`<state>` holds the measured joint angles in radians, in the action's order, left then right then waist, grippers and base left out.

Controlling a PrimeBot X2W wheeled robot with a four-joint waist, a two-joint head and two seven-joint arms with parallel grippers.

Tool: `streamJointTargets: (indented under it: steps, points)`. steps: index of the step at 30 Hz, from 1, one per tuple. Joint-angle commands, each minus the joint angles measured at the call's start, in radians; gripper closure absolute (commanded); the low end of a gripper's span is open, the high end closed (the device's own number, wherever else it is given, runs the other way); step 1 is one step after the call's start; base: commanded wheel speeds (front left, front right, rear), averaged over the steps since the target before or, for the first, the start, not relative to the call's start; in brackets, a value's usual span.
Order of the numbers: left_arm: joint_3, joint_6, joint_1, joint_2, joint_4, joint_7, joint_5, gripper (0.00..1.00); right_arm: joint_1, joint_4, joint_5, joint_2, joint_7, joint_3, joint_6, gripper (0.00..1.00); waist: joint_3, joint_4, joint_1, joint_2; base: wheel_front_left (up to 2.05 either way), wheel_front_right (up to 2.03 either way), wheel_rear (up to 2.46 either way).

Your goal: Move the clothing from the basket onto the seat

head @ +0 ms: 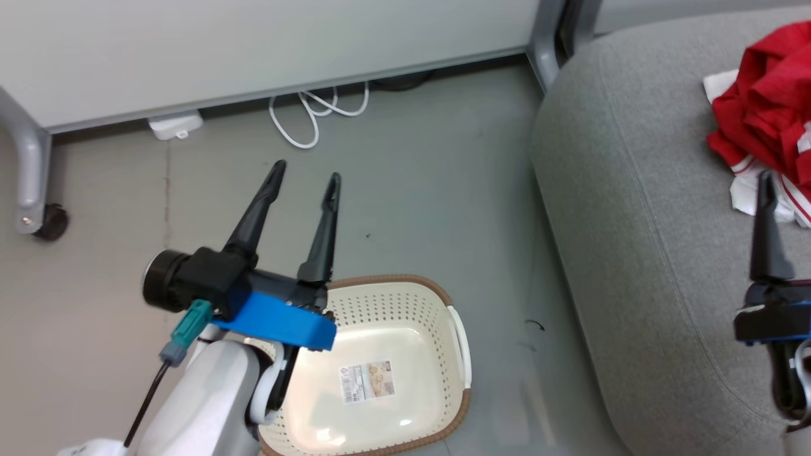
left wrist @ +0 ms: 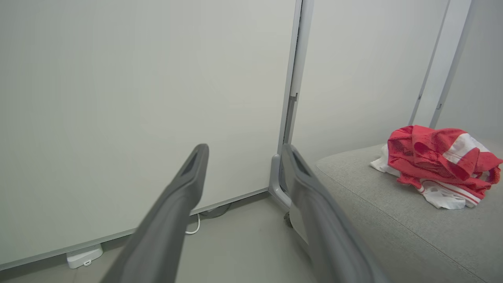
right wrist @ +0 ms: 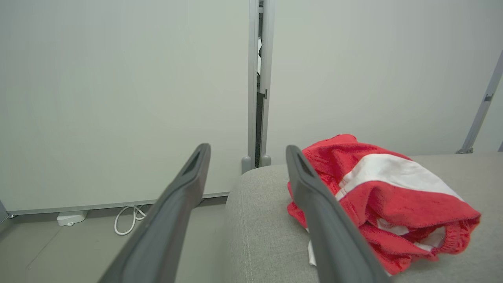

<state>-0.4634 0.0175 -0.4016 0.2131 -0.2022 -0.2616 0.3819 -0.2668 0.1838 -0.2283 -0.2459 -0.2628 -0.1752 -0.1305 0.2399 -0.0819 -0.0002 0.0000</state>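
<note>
The basket (head: pixel 393 277) stands on the floor (head: pixel 412 190) under the left end effector (head: pixel 305 172). Inside it I see only a label (head: pixel 369 382) on the bottom, no fabric. The clothing (head: pixel 757 107) lies as one crumpled red and white pile on the seat (head: pixel 633 221), well apart from the seat's rounded front edge. So I judge that the moving is done, and the step in hand is only to take the arms clear.

The left end effector is wide, with nothing between its fingers. It hangs above the basket's far left rim and points toward the partition (head: pixel 253 44). The right end effector (right wrist: pixel 247 148) is wide too and holds nothing. It is over the seat, and in the right wrist view one finger (right wrist: pixel 314 196) stands in front of the near edge of the pile. Whether it touches the fabric, I cannot tell.

To do this well, I would lift the right arm straight up first and only then pull it back. In this way a finger does not catch a fold or the waistband and drag the pile toward the edge. The jaws should be apart during this. The left arm need not rise before it swings, because its wrist is well above the rim and clear of the light basket.
</note>
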Motion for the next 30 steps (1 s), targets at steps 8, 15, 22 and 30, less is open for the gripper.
streamJointTargets:
  steps: [8, 15, 22, 30]
  points:
    - [0.176, -0.028, 0.138, -0.042, 0.026, -0.004, -0.069, 0.00, 0.056, -0.029, 0.029, 0.067, -0.003, 0.056, -0.001, 0.00, -0.088, 0.075, 0.0002, 0.0000, 0.00, 0.00, 0.00]
    - [0.304, -0.061, 0.248, -0.086, 0.030, -0.004, -0.122, 0.00, 0.120, -0.048, 0.056, 0.127, -0.003, 0.068, -0.001, 0.00, -0.146, 0.108, 0.0002, 0.0000, 0.00, 0.00, 0.00]
    - [0.388, -0.079, 0.322, -0.116, 0.033, -0.004, -0.164, 0.00, 0.186, -0.066, 0.090, 0.161, -0.003, 0.083, -0.001, 0.00, -0.186, 0.119, 0.0002, 0.0000, 0.00, 0.00, 0.00]
    - [0.439, -0.090, 0.369, -0.138, 0.037, -0.004, -0.199, 0.00, 0.231, -0.074, 0.101, 0.184, -0.003, 0.119, -0.001, 0.00, -0.204, 0.122, 0.0002, 0.0000, 0.00, 0.00, 0.00]
